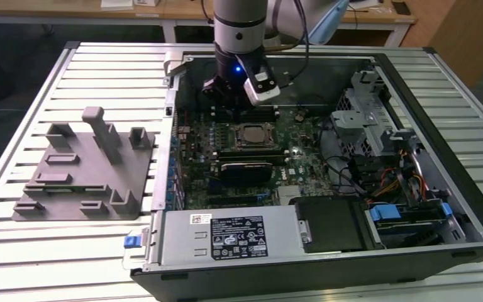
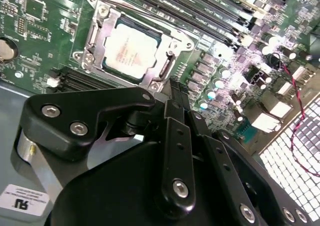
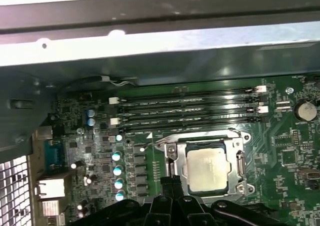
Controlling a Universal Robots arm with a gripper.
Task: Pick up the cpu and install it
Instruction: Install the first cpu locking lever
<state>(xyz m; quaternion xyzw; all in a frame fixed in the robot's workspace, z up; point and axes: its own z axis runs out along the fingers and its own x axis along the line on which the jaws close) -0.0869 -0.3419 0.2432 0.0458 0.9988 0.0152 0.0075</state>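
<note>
Gripper [image 2: 176,93] fingertips barely show in both wrist views, black body blocks most of them, gripper shut on nothing. Exterior view: gripper hides part of the memory slots [image 1: 254,114]. Socket frame [image 3: 205,168] lower edge covered by gripper in first wrist view

A pale slatted counter [image 1: 99,63] lay under even indoor light, a dark floor [image 1: 7,63] showed at the exterior view's left, light wooden desks [image 1: 183,11] with white legs stood behind, a brown wooden panel [image 1: 468,31] rose at the exterior view's right.
</note>
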